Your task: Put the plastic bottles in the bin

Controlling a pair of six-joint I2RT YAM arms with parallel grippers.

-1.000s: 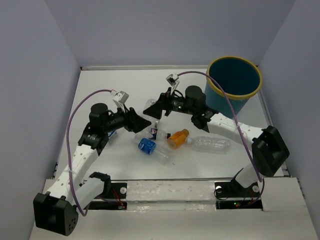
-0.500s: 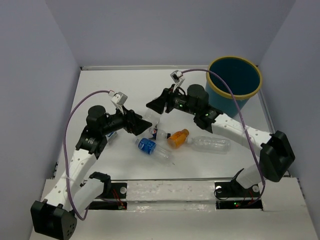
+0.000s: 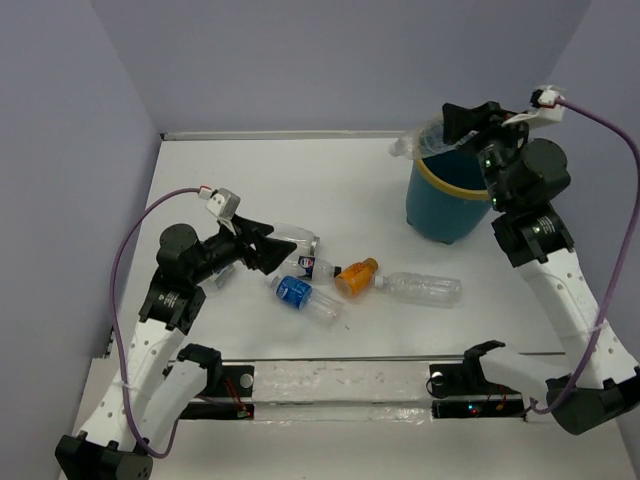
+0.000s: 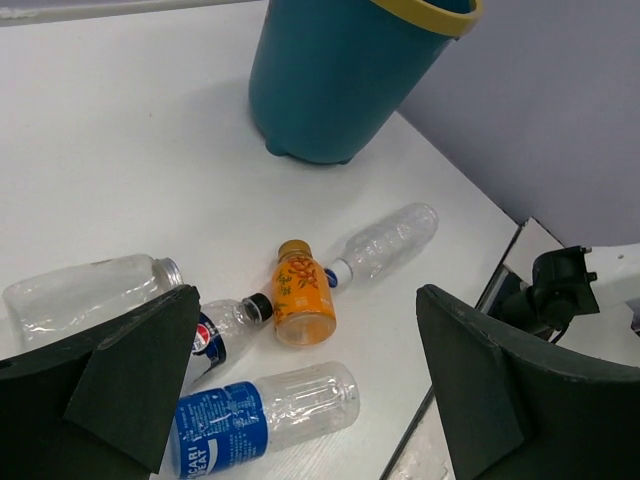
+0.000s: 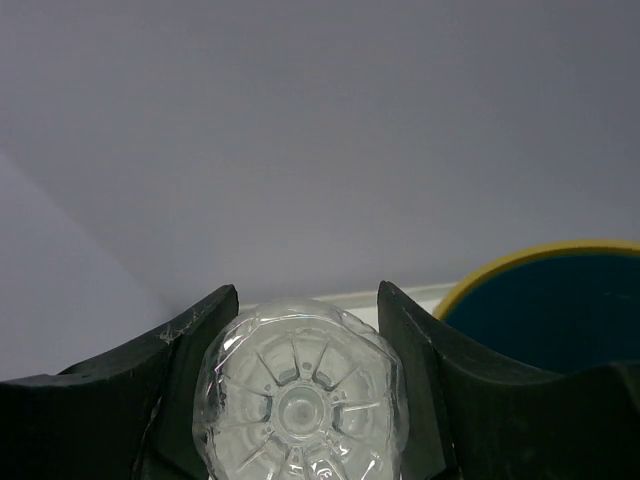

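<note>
My right gripper (image 3: pixel 447 128) is shut on a clear plastic bottle (image 3: pixel 412 144) and holds it in the air at the left rim of the teal bin (image 3: pixel 440 210). The right wrist view shows that bottle's ribbed bottom (image 5: pixel 300 400) between the fingers, with the bin's yellow rim (image 5: pixel 545 262) to the right. My left gripper (image 3: pixel 272 248) is open and empty, above a wide clear bottle (image 3: pixel 298 238). On the table lie a blue-label bottle (image 4: pixel 250 415), a small dark-capped bottle (image 4: pixel 228 322), a short orange bottle (image 4: pixel 302 300) and a long clear bottle (image 4: pixel 385 240).
The bin (image 4: pixel 340 80) stands at the far right corner of the white table, close to the grey side wall. The bottles lie in a cluster mid-table, right of the left gripper (image 4: pixel 310 400). Grey walls close in the left, back and right.
My right arm has swung from mid-table up and right to the bin's rim, carrying the clear bottle. My left arm has drawn back a little to the left.
</note>
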